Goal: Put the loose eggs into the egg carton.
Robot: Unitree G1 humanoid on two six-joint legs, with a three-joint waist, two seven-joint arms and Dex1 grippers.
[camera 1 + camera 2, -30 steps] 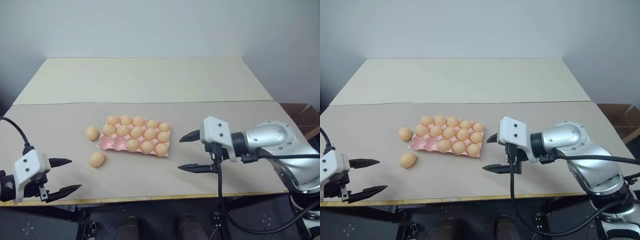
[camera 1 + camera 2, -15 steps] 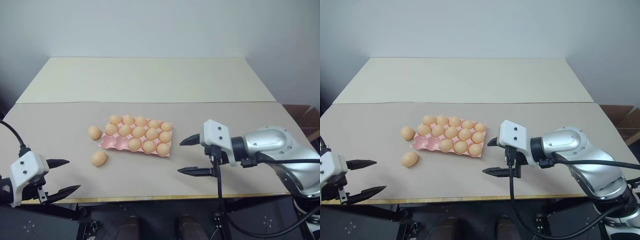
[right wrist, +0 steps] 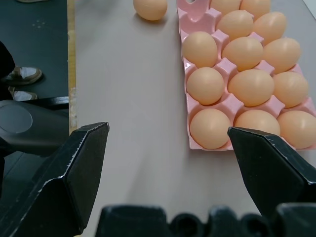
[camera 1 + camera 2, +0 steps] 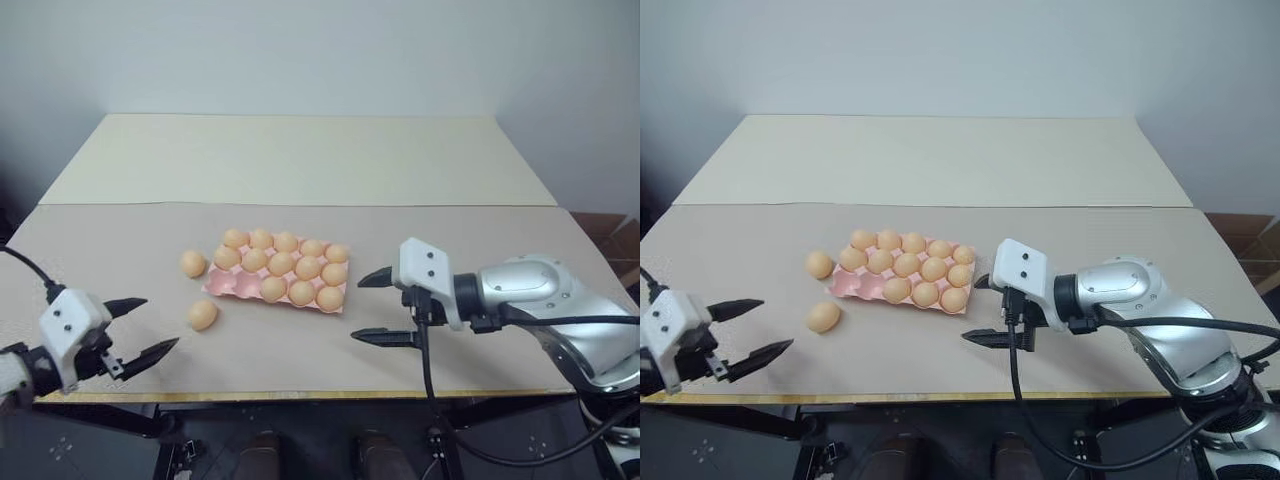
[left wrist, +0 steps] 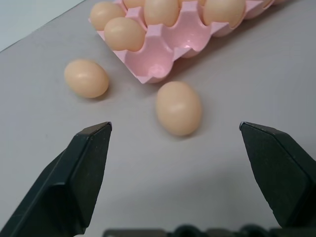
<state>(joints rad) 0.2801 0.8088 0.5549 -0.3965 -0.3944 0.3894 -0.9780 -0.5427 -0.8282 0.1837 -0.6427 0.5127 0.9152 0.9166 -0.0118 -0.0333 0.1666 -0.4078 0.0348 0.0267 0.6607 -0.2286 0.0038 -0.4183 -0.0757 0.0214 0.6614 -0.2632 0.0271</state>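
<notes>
The pink egg carton lies mid-table with several eggs in it; two cups at its front left corner are empty. One loose egg rests just left of the carton, and a second loose egg lies in front of that corner. My left gripper hovers open near the table's front left edge, pointing at the nearer loose egg, with a gap between them. To the right of the carton my right gripper is open and empty, pointing left.
The table's front edge runs just below both grippers. A lighter sheet covers the far half of the table. Dark floor shows beyond the front edge.
My left gripper has moved forward and right toward the nearer loose egg. The right gripper has hardly moved. The eggs and carton lie where they were.
</notes>
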